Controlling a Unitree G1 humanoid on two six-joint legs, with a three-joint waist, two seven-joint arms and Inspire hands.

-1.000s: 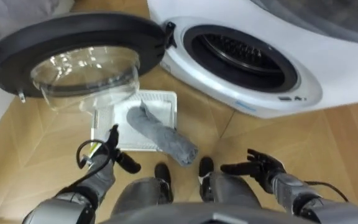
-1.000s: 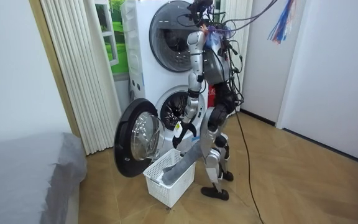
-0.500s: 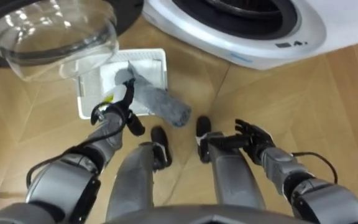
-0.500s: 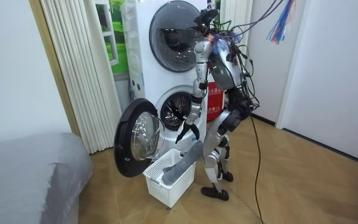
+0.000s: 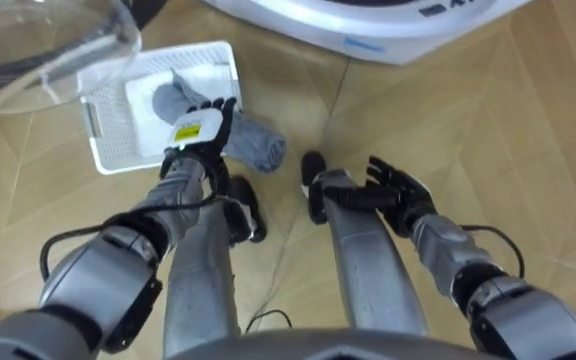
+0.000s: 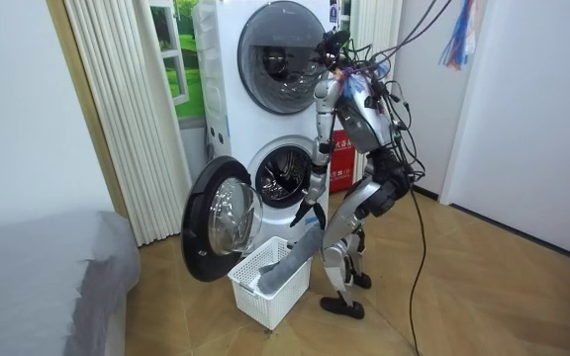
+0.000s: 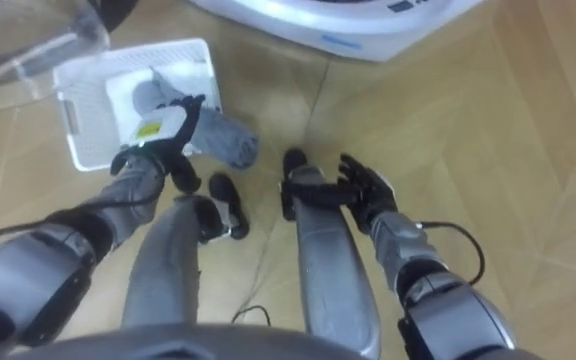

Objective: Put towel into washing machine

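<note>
A grey towel lies in a white slatted basket on the floor and hangs over its near right edge. My left hand is stretched out over the towel at that edge, fingers straight and open; whether it touches the cloth I cannot tell. By my right knee, my right hand hangs open and holds nothing. The washing machine's white front runs along the top of the eye views. In the room view I stand bent forward before the open drum, with the basket and towel at my feet.
The washer's round door stands swung open to my left, its glass bowl over the basket's far side. A second machine is stacked above. Wooden floor spreads to my right; a grey bed lies at the room view's left.
I have bent further forward, so the eye views have tipped down towards my legs. My left hand has reached out from beside the basket to above the towel.
</note>
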